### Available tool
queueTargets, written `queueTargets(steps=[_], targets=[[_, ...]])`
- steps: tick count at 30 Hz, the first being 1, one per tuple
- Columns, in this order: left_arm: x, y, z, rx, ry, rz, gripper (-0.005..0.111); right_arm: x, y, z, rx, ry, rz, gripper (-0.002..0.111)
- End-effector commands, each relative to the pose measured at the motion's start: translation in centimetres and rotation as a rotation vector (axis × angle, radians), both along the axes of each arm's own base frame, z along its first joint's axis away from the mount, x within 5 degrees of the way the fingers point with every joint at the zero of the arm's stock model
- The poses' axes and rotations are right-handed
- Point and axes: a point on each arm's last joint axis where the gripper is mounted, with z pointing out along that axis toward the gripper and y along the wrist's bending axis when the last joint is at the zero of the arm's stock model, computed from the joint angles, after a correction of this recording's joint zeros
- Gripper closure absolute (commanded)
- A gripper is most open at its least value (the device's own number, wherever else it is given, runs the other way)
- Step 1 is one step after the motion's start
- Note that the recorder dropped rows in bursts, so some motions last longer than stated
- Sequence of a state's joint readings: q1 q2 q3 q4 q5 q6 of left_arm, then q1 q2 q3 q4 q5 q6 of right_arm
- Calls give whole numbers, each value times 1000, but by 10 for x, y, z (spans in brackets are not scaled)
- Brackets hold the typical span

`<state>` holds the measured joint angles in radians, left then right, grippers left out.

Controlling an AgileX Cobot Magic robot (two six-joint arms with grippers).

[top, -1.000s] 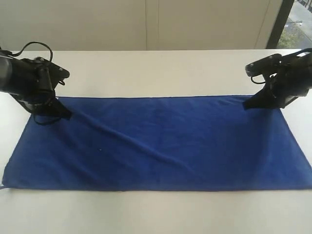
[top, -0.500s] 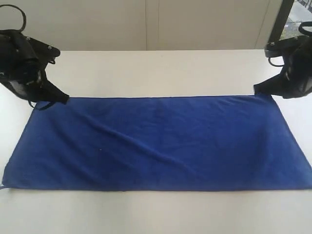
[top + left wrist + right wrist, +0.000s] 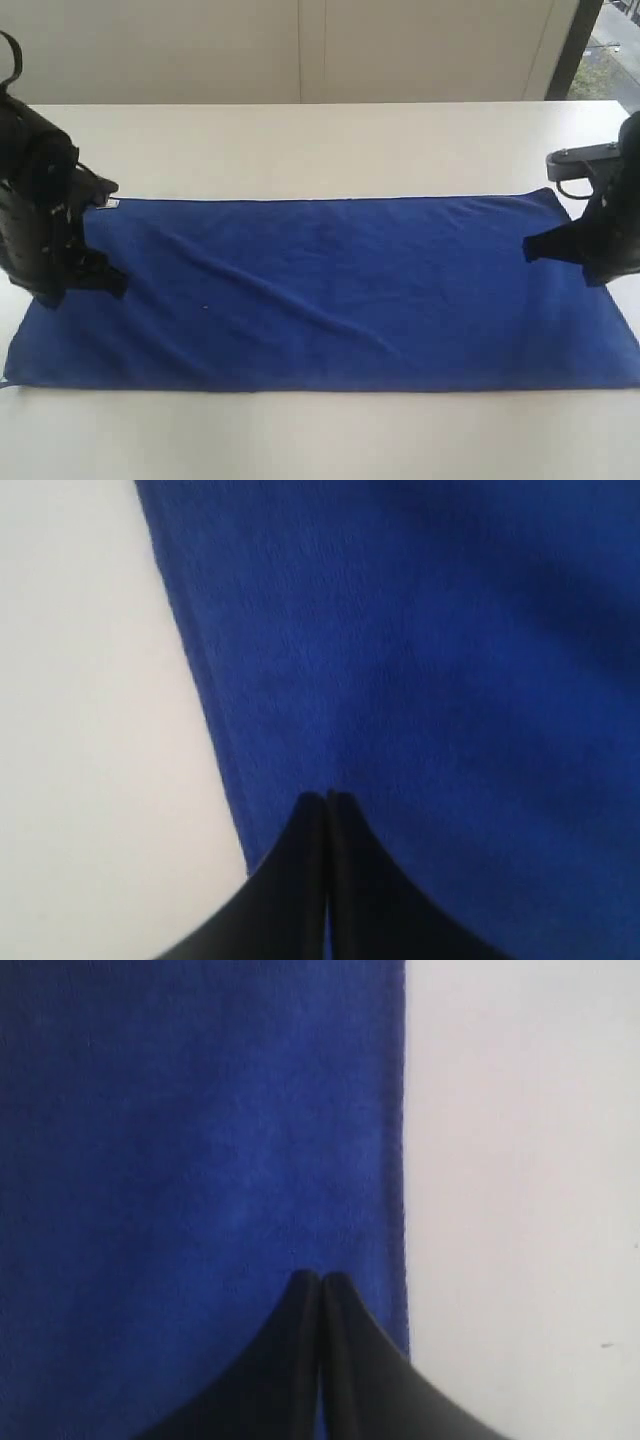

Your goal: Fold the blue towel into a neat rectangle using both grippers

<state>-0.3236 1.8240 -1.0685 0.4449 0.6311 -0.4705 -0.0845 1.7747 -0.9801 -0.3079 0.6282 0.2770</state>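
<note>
The blue towel lies flat across the white table. The left gripper and right gripper hang over its left and right ends, both pinched shut and holding nothing. They should open wide, then grab matching corners together.

Towel lies on the table, left gripper and right gripper over its ends.

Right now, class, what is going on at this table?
A two-armed robot is working on a blue towel, spread flat and folded once on the white table. The left gripper sits over one short edge, the right gripper over the other, both with fingers shut. One fold is made already.
</note>
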Motion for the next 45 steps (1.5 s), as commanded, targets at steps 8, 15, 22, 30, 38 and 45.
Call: queueTargets(steps=[8, 15, 22, 30, 38, 45], targets=[[-31, 9, -28, 12, 97, -7, 107, -16, 0, -15, 4, 45, 2, 108], [-37, 14, -26, 70, 160, -3, 107, -21, -1, -30, -1, 128, -14, 108], [-38, 15, -26, 79, 173, -17, 107, -21, -1, -31, 2, 128, -33, 108], [-33, 12, -27, 48, 124, -35, 107, -19, -2, -14, -7, 92, -40, 108], [-28, 1, -10, -104, -8, -29, 107, -19, -2, 23, -10, -29, -48, 108], [-17, -8, 24, -223, -259, -139, 107, -18, -2, 17, -3, -11, -50, 108]])
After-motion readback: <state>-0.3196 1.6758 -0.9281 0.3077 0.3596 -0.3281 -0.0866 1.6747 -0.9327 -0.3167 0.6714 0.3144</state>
